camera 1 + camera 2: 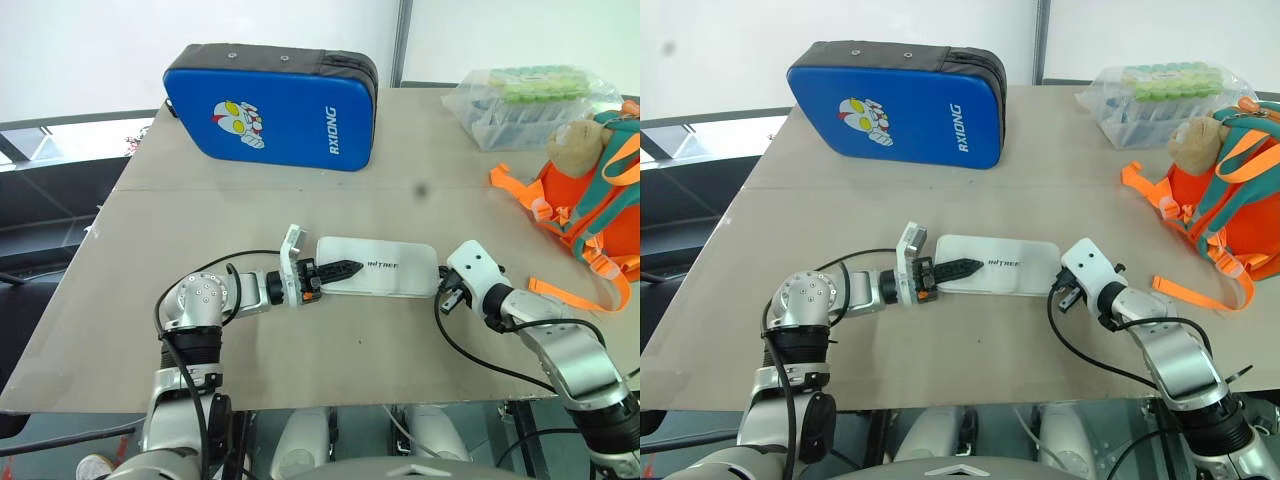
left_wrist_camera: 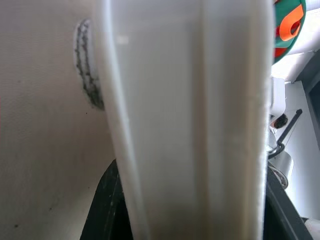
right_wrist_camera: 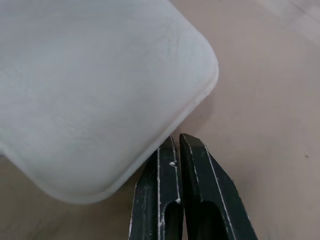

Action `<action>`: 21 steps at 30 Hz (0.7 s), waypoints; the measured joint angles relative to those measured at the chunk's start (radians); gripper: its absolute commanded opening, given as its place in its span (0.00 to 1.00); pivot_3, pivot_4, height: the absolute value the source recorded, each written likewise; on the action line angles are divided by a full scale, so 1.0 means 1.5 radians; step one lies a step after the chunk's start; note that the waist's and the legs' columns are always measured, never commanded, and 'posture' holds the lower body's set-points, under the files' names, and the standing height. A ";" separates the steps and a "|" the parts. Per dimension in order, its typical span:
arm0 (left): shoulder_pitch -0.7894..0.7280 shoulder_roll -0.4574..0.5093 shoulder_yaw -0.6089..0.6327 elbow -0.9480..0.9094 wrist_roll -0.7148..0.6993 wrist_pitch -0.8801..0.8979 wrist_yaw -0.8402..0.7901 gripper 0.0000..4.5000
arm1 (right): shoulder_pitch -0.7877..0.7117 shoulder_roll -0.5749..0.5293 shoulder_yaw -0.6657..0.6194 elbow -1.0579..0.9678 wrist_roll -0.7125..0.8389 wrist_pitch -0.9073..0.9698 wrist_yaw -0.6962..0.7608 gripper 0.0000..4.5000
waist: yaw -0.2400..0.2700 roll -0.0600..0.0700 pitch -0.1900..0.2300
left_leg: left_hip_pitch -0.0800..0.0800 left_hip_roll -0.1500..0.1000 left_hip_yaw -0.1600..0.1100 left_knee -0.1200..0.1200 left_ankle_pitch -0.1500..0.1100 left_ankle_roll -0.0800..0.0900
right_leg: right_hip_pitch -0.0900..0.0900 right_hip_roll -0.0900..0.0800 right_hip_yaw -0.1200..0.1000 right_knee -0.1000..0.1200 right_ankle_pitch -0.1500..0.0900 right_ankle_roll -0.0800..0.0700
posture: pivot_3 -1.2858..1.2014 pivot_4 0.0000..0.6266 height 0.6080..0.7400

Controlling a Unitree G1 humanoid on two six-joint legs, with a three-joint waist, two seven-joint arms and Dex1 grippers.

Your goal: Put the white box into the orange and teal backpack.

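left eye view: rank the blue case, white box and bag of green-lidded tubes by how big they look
1. blue case, clearly largest
2. bag of green-lidded tubes
3. white box; close to the bag in apparent size, and partly covered, so this order is unsure

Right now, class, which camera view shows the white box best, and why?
The left eye view: most of the white box is in sight, held in my left gripper, lettering visible. The right eye view matches. The left wrist view shows its edge close up; the right wrist view, two rounded corners.
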 measured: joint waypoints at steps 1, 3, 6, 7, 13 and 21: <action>0.001 -0.001 0.004 -0.008 -0.002 0.000 0.001 0.25 | 0.009 0.006 -0.028 -0.022 0.007 0.014 -0.009 0.00 | 0.000 0.000 0.000 | -0.001 0.000 0.000 0.000 0.000 0.000 | -0.001 0.000 0.000 0.000 0.000 0.000 | 0.52 0.24 1.00; 0.001 0.000 0.026 -0.020 -0.014 0.001 0.003 0.25 | 0.021 0.022 -0.124 -0.084 0.040 0.060 -0.021 0.18 | 0.001 0.000 0.000 | -0.001 0.000 -0.001 0.000 0.000 0.000 | -0.001 0.000 0.000 0.000 0.000 0.000 | 0.52 0.24 1.00; -0.003 0.007 0.053 -0.043 -0.032 -0.001 -0.002 0.25 | 0.049 0.038 -0.274 -0.184 0.110 0.142 -0.021 0.50 | 0.002 0.000 0.000 | -0.002 0.000 -0.003 0.000 0.000 0.000 | -0.001 0.000 -0.002 0.000 0.000 0.000 | 0.52 0.24 1.00; -0.007 0.009 0.056 -0.044 -0.036 -0.002 -0.005 0.25 | 0.060 0.043 -0.319 -0.214 0.135 0.171 -0.019 0.62 | 0.002 0.000 0.000 | -0.002 0.000 -0.004 0.000 0.000 0.000 | -0.001 0.000 -0.002 0.000 0.000 0.000 | 0.52 0.24 1.00; -0.069 0.007 0.072 -0.040 -0.038 -0.020 -0.009 0.25 | 0.075 0.078 -0.592 -0.359 0.298 0.382 -0.009 1.00 | 0.001 0.001 0.000 | -0.001 -0.001 -0.004 0.000 -0.002 0.003 | 0.000 0.000 -0.003 0.001 0.000 0.000 | 0.52 0.24 1.00; -0.099 -0.001 0.075 -0.067 -0.064 -0.014 0.013 0.25 | -0.132 0.090 -0.612 -0.240 0.219 0.488 -0.173 1.00 | -0.011 0.001 0.001 | 0.000 -0.005 -0.006 0.000 -0.001 0.003 | -0.001 0.000 0.002 0.002 0.000 0.000 | 0.52 0.24 1.00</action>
